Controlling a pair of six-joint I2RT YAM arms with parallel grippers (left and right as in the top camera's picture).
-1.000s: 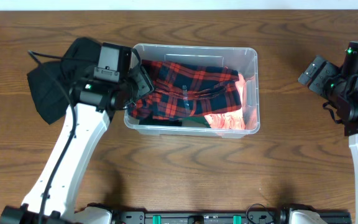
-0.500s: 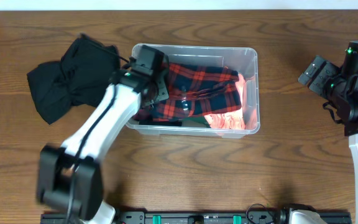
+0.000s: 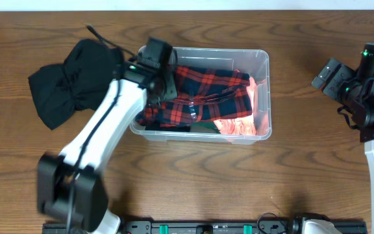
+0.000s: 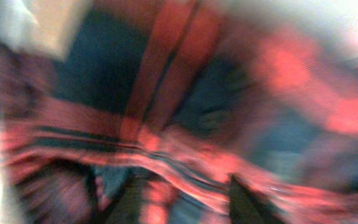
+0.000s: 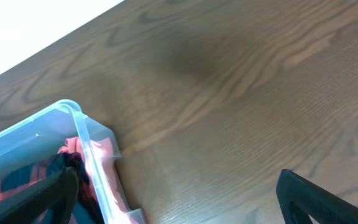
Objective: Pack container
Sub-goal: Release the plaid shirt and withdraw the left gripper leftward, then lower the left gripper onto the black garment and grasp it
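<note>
The clear plastic container stands mid-table and holds a red and navy plaid shirt and a pink cloth. My left gripper is down inside the container's left end, on the plaid shirt. The left wrist view is blurred. It shows plaid cloth filling the frame, with my left gripper holding its dark fingers apart and cloth between them. My right gripper is open and empty over bare table to the right of the container. In the right wrist view the gripper faces the container's corner.
A crumpled black garment lies on the table just left of the container, partly under my left arm. The wooden table extends in front of the container. A dark rail runs along the front edge.
My left arm has swung from the container's left wall into the container, onto the plaid shirt. The right arm has not moved.
</note>
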